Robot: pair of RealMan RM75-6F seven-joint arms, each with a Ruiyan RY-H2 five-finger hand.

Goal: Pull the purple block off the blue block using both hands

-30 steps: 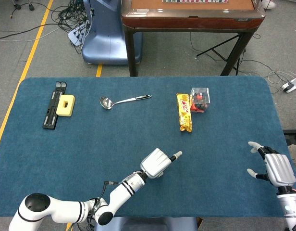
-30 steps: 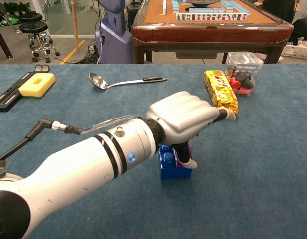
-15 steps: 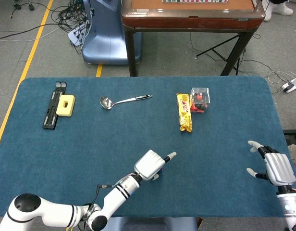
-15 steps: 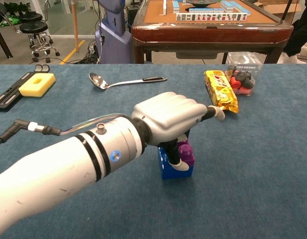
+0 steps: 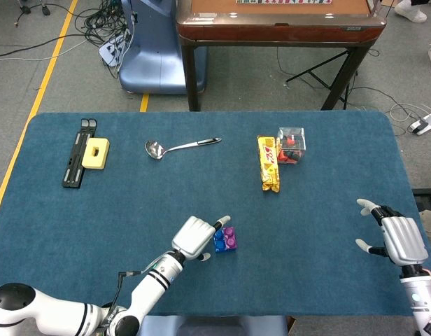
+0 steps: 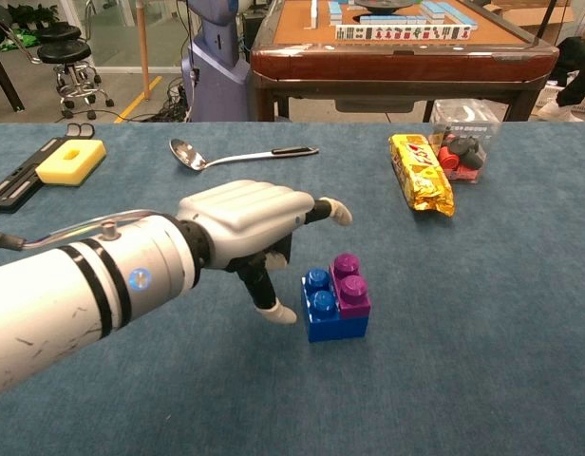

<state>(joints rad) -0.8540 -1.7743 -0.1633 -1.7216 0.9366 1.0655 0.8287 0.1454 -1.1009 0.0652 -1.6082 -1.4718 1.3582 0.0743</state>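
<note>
Near the front edge of the table (image 5: 327,294), roughly at its middle: one blue block (image 6: 323,312), with the purple block (image 6: 350,282) seated on its right half, studs engaged, the pair not yet separated. In the head view the same pair reads as blue block (image 5: 220,241) with purple block (image 5: 230,238) touching.

Left hand (image 6: 243,223): empty, one finger and the thumb extended, the rest curled loosely; it hangs just beside the blocks on their left, touching neither. Half a second ago it sat directly over the stack with its thumb down against the purple block; a second ago it covered both. It has since drawn off leftward, leaving the stack fully exposed. Judgement: the first grasp was released or abandoned, so the pull has not begun and the hand needs a fresh approach.

Right hand (image 5: 397,238): near the right edge, well apart from the blocks, fingers spread, holding nothing; almost unmoved across the second. Judgement: it must travel in before a two-handed pull is possible.

Elsewhere, toward the far edge: spoon (image 5: 179,146); snack packet (image 5: 269,163); clear box (image 5: 292,143) of small red and black items; yellow sponge (image 5: 95,153) lying on a black tool (image 5: 78,162).
</note>
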